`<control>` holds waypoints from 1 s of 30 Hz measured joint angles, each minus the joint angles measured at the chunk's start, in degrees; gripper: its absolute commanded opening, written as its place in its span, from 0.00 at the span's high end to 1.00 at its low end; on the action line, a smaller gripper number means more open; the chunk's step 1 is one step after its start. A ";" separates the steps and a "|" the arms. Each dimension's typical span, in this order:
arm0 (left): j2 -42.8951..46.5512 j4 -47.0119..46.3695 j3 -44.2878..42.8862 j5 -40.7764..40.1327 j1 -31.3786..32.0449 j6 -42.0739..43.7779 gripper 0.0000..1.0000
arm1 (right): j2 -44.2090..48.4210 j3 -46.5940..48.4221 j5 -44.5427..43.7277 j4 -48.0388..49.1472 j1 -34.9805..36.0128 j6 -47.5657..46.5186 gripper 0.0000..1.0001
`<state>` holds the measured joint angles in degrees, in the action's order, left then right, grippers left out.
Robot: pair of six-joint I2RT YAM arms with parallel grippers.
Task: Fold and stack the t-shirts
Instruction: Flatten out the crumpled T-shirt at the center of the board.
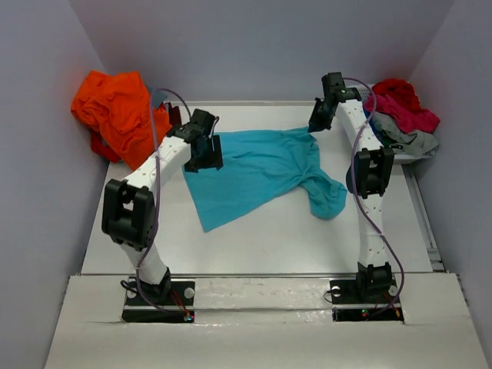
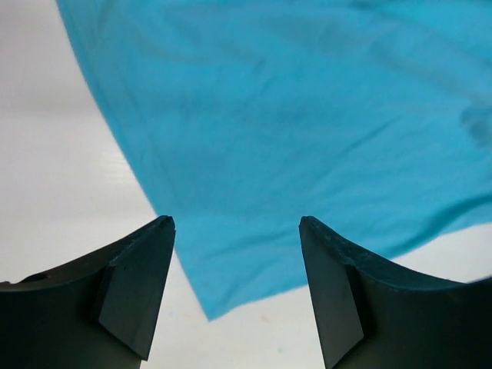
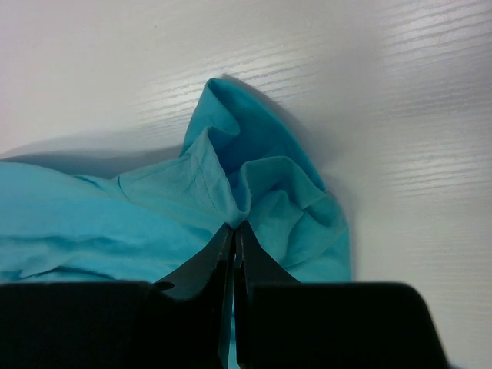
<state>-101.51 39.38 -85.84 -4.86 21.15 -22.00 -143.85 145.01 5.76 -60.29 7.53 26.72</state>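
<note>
Turquoise shirt point(image 1: 254, 173): lies spread in the middle of the table point(image 1: 254, 238), mostly flat, slanting from the far right down to a corner at the near left.
Its right side: one part is bunched and rumpled, trailing toward the near right, close to the right arm.
Left gripper point(image 1: 207, 157): jaws stand wide apart and hold nothing; it is over the far-left corner of the turquoise shirt.
Left wrist view: the two dark fingers point(image 2: 131, 292) frame the gripper's gap point(image 2: 237, 221), with a corner of the turquoise shirt point(image 2: 307, 138) lying flat on the table point(image 2: 54, 154) between them. I cannot tell whether the fingertips touch the cloth.
Right gripper point(image 1: 315, 124): jaws pressed together, pinching a fold of the turquoise shirt at its far-right edge.
Right wrist view: the tips point(image 3: 233, 231) meet on a hemmed ridge of the shirt point(image 3: 254, 184), and the cloth puckers up around the pinch; bare table point(image 3: 384, 77) lies beyond it.
Orange shirts point(image 1: 115, 111): a loose heap at the far-left corner, against the wall and close to the turquoise shirt.
Red and pink shirts point(image 1: 403, 104): heaped at the far-right edge, behind the right arm.
Grey shirt point(image 1: 411, 141): lies just under and in front of the red and pink shirts.
</note>
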 measured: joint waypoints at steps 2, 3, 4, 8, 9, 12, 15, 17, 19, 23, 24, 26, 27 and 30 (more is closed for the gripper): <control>4.15 0.74 5.73 0.59 0.00 -0.74 0.22 | 0.00 -0.09 -0.02 0.44 0.00 -0.02 0.93; 5.66 0.20 8.55 1.09 -0.02 -1.20 0.22 | 0.00 -0.26 -0.02 0.79 0.00 -0.07 0.93; 7.56 0.04 11.96 1.86 -0.04 -1.62 0.22 | 0.00 -0.48 -0.02 1.01 0.00 -0.15 0.93; 14.05 0.33 23.91 5.29 0.09 -3.65 0.22 | 0.00 -1.07 0.00 1.18 0.00 -0.37 0.93; 15.37 0.39 26.25 6.14 0.24 -4.11 0.22 | 0.00 -1.11 0.00 1.25 0.00 -0.42 0.93; 19.15 0.13 31.95 8.96 0.61 -5.46 0.22 | 0.00 -1.22 0.00 1.25 0.00 -0.57 0.93; 22.45 -0.07 36.44 11.43 0.63 -6.82 0.22 | 0.00 -1.22 0.02 1.38 0.00 -0.66 0.93; 23.39 -0.48 38.05 12.72 0.63 -7.30 0.22 | 0.00 -1.25 0.04 1.40 0.00 -0.83 0.93; 23.37 -1.11 38.99 14.36 0.63 -7.65 0.22 | 0.00 -1.25 0.04 1.46 0.00 -0.94 0.93; 22.64 -2.34 39.10 15.98 0.63 -7.72 0.24 | 0.00 -1.70 0.07 1.79 0.00 -1.03 0.93; 22.23 -2.75 39.10 16.28 0.63 -7.69 0.25 | 0.00 -2.08 0.07 2.01 0.00 -1.03 0.93; 21.44 -3.19 39.10 16.70 0.63 -7.69 0.25 | 0.00 -2.73 0.07 2.08 0.00 -1.03 0.93; 20.76 -3.52 39.10 16.98 0.63 -7.67 0.26 | 0.00 -2.93 0.07 2.10 0.00 -1.03 0.93; 19.17 -4.22 39.10 17.77 0.63 -7.65 0.27 | 0.00 -3.15 0.07 2.10 0.00 -1.03 0.93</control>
<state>-82.35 35.16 -46.74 12.91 21.78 -29.65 -143.85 141.86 5.82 -58.19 7.53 25.69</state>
